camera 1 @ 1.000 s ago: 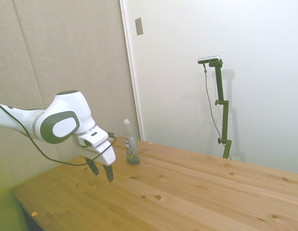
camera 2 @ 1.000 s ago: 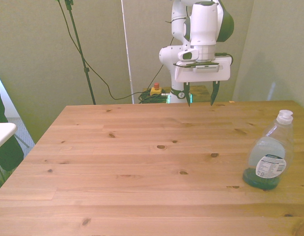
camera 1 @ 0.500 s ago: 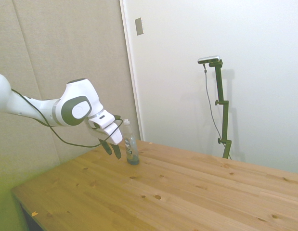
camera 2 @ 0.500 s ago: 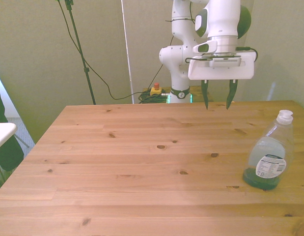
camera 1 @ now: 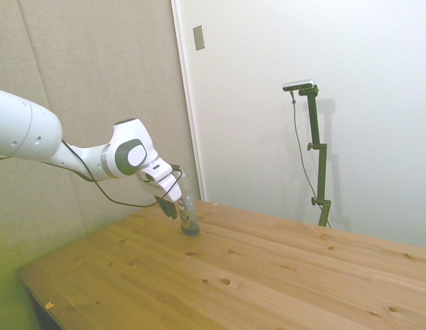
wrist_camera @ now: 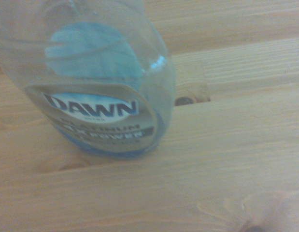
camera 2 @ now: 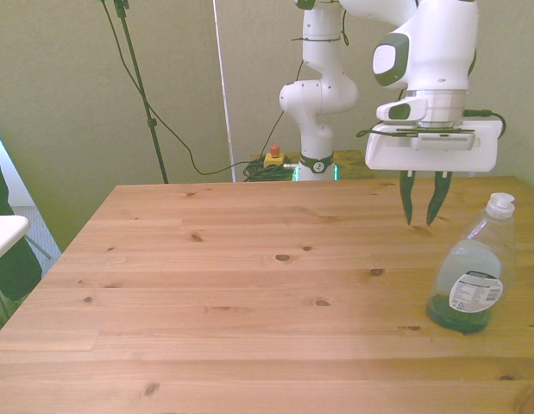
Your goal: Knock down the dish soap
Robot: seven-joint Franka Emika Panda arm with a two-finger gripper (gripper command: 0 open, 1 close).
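A: One thing matters here, the dish soap bottle, and it stands upright on the wooden bench, near the edge on the front view's right. Nothing is knocked down yet.

B: So how far along would you say?

A: Only the approach looks done, by my reading. The claw hangs just beside the bottle, on the robot-base side of it, fingertips low, about level with the bottle's shoulder and clear of the bench. Its two dark fingers point down with only a narrow gap between them, nearly closed and holding nothing. What is left is the shove itself and the bottle tipping over.

B: Is it touching the bottle?

A: I cannot tell. In the front view a strip of bench shows between fingertips and bottle. In the side view the claw overlaps the bottle, so any gap is hidden there.

B: What does the wrist view add?

A: The bottle fills much of it: a Dawn label, blue liquid pooled low, and clear plastic above. The front view also shows a mostly empty bottle, with dark liquid only at the base. A light bottle, I would judge, should topple with a modest push near the cap
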